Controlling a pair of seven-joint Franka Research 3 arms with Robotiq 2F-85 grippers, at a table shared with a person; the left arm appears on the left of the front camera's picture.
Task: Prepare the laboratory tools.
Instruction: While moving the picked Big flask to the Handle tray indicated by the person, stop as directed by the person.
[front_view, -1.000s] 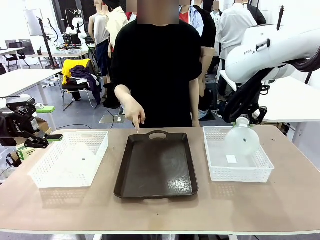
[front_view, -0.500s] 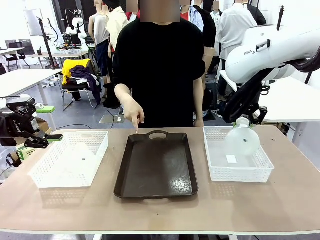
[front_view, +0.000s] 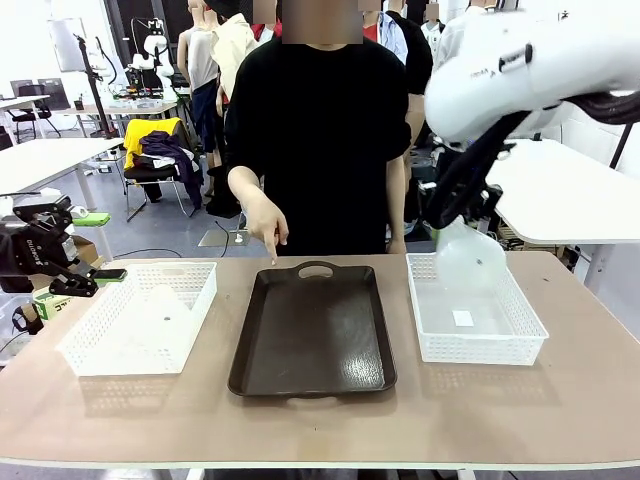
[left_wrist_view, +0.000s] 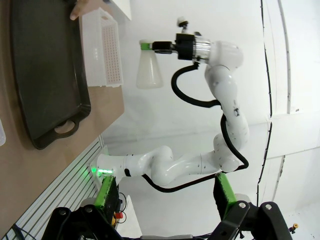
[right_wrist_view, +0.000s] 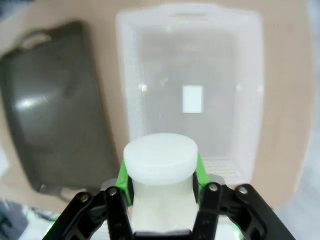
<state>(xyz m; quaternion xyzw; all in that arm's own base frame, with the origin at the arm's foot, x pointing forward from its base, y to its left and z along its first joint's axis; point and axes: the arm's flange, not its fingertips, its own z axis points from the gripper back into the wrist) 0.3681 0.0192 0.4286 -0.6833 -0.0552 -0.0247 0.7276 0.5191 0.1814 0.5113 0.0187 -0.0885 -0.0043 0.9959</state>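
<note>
Lifting flask (front_view: 470, 262) clear of right basket (front_view: 480, 345), neck up
Gripping the neck tight in right gripper (front_view: 447, 225), long axis vertical; hanging just right of dark tray (front_view: 315, 340), far nearer this arm than wide-open left gripper (front_view: 90, 280); sitting higher and closer to the tray than a second ago, no longer dipping into the basket

Small dark lettering "FRAN", cut off, on the white right arm (front_view: 520, 70), upper right of the front view, "ROBOTIQ" on the left gripper.
</note>
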